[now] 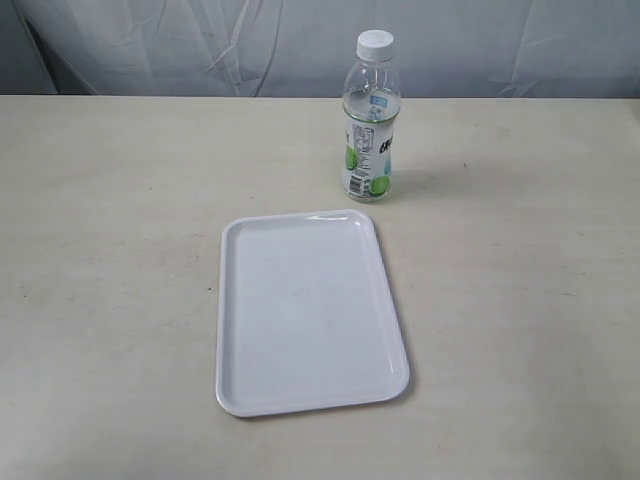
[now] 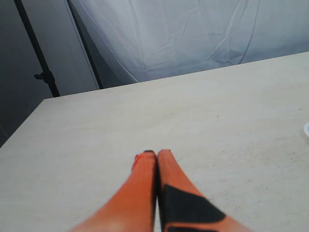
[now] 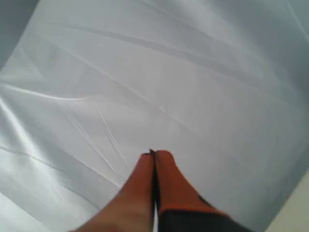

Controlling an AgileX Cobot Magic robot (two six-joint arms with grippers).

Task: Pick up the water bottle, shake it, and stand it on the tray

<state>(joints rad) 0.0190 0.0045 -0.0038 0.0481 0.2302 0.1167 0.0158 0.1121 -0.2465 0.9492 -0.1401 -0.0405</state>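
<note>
- As the exterior view shows it, the water bottle (image 1: pixel 371 115) stands upright on the bench (image 1: pixel 120 250), at about 1 o'clock from the tray (image 1: pixel 310 320).
- The bottle is near the tray's far right corner but does not touch it, and its white cap (image 1: pixel 375 42) is screwed on.
- The bottle's label (image 1: pixel 367 160) wraps its lower half, white with green patches and small print.
- The tray lies flat on the bench, long side running from 12 to 6 o'clock, with nothing on it.
- The left claw (image 2: pixel 153 153) has its orange fingers pressed together, gripping nothing, above bare bench.
- The right claw (image 3: pixel 153 154) is likewise closed tight and holds nothing; behind it is only the creased white sheet (image 3: pixel 145 72).
</note>
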